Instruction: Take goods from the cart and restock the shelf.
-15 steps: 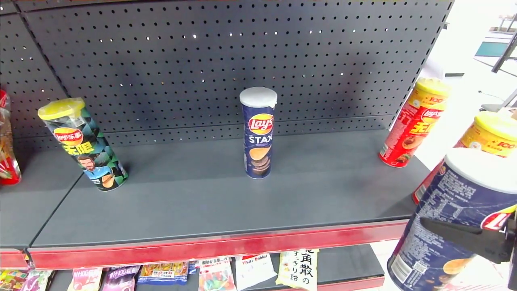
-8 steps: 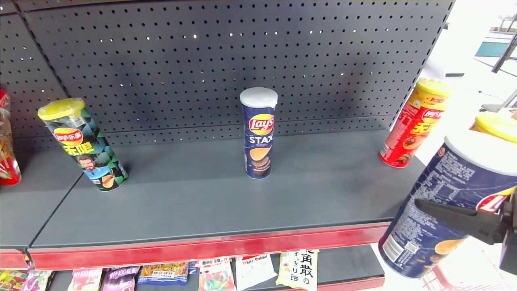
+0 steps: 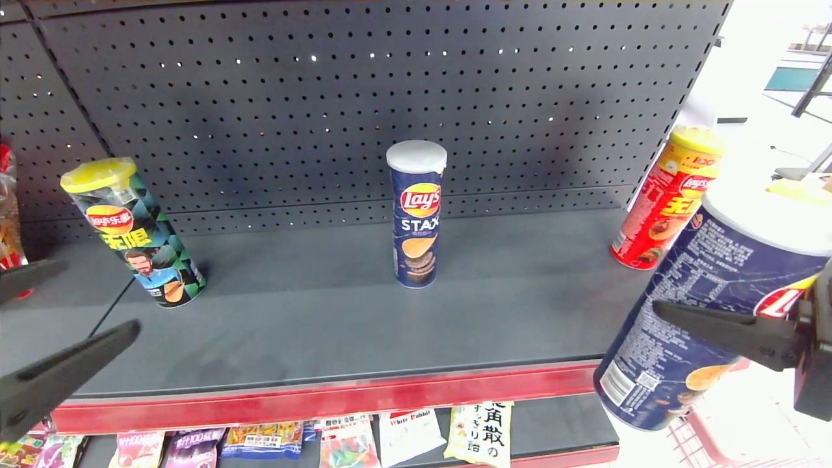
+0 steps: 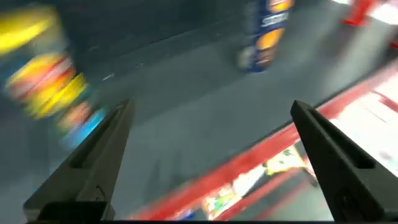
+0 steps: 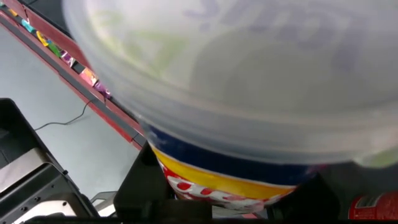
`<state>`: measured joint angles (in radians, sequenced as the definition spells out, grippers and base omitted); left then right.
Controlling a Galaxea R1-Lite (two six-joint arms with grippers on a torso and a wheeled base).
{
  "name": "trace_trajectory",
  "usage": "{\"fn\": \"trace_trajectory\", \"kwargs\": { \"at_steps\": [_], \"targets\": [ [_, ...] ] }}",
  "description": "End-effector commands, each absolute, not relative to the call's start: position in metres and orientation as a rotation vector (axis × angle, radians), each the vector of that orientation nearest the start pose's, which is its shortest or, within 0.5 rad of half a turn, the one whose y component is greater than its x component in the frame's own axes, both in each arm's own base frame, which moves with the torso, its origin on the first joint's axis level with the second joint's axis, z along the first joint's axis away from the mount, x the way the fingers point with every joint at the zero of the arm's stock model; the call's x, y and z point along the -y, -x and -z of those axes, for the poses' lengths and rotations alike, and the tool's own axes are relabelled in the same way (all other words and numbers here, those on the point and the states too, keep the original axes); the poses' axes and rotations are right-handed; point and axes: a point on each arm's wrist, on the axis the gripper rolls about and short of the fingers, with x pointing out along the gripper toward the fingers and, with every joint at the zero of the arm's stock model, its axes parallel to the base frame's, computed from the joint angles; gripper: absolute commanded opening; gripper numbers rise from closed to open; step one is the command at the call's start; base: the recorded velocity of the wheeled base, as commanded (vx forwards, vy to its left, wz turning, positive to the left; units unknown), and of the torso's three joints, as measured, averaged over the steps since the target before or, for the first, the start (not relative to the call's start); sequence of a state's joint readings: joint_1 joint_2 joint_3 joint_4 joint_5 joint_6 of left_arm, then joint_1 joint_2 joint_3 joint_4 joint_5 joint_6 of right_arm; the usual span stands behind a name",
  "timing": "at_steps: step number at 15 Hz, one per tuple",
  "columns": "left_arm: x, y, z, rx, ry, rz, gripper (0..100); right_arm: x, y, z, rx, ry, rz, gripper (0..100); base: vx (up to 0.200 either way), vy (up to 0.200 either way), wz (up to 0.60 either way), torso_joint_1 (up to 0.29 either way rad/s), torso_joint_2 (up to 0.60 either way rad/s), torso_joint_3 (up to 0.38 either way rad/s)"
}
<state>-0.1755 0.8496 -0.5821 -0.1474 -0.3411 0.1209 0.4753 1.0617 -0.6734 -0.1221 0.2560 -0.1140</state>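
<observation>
Restock looks partway done to me. On the far left, the left gripper [image 3: 97,296] hangs over the front of the shelf [image 3: 325,338] with its 2 fingers spread wide and nothing between them.

4 chip cans stand upright on that shelf, well apart:
- 1 green can [image 3: 133,234] with a yellow top on the left
- 1 blue can [image 3: 416,214] in the middle, near the back panel
- 2 red cans [image 3: 669,195] at the right end

Over on the right, the right gripper [image 3: 728,325] is clamped on a second blue can [image 3: 708,286]. That one is tilted and in the air just off the shelf's right front corner, not set down yet.

So the count is 2 blue, 1 green and 2 red. There's also a yellow lid [image 3: 806,190] peeking out behind the gripped one, and it belongs to one of the red cans.

There's plenty of bare shelf between the cans, so my guess is this one still has to land and more trips are needed. The lower tier has a row of snack packets [image 3: 344,442].
</observation>
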Motion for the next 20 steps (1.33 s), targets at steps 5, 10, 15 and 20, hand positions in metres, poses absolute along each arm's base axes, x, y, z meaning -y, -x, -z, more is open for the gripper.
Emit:
{"fn": "trace_trajectory", "kwargs": {
  "at_steps": [5, 10, 15, 20],
  "targets": [
    [0.144, -0.252, -0.226, -0.231, -0.15, 1.001, 100, -0.07, -0.124, -0.243, -0.211, 0.136, -0.736, 0, 0.0, 0.0, 0.0, 0.0, 0.0, 0.0],
    [0.166, -0.294, -0.226, -0.175, -0.19, 1.007, 100, -0.069, -0.123, -0.246, -0.199, 0.133, -0.733, 0, 0.0, 0.0, 0.0, 0.0, 0.0, 0.0],
    [0.165, -0.306, -0.226, -0.162, -0.202, 0.992, 100, -0.069, -0.123, -0.246, -0.204, 0.133, -0.74, 0, 0.0, 0.0, 0.0, 0.0, 0.0, 0.0],
    [0.172, -0.339, -0.224, -0.107, -0.239, 1.009, 100, -0.07, -0.125, -0.243, -0.216, 0.134, -0.74, 0, 0.0, 0.0, 0.0, 0.0, 0.0, 0.0]
  ]
}}
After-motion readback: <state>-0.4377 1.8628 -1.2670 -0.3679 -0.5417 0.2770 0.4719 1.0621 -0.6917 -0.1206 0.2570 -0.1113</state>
